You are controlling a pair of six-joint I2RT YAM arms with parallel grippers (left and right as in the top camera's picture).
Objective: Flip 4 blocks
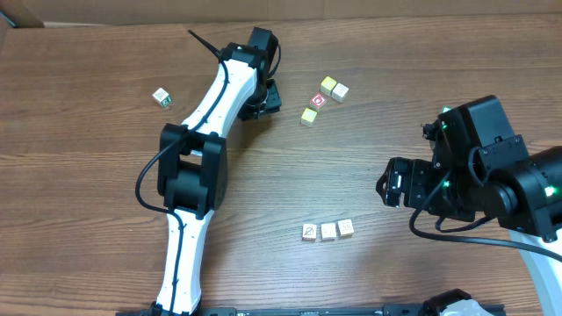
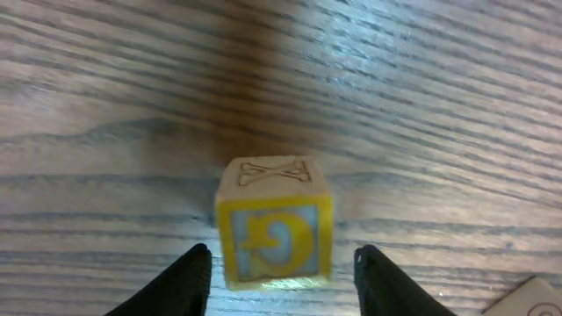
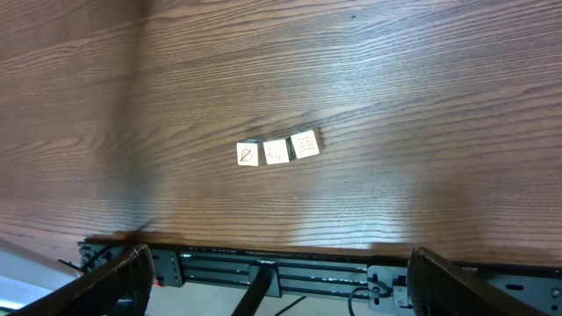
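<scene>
Left gripper [image 2: 281, 279] is unclenched, fingers straddling a yellow-sided block [image 2: 275, 230] that sits on the table [image 2: 132, 105], not clamped on it. Three more blocks [image 1: 328, 231] sit close together in a row near the front edge. Right gripper [image 3: 279, 256] is spread wide and empty, off to their side.

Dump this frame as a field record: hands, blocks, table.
left hand: open, fingers flank yellow-framed letter block, gaps both sides
right hand: open, empty
block row: three pale-faced blocks side by side
block cluster: four blocks, one a red-faced block, near left hand
lone block: alone, away from the others
table: wood-grain
</scene>
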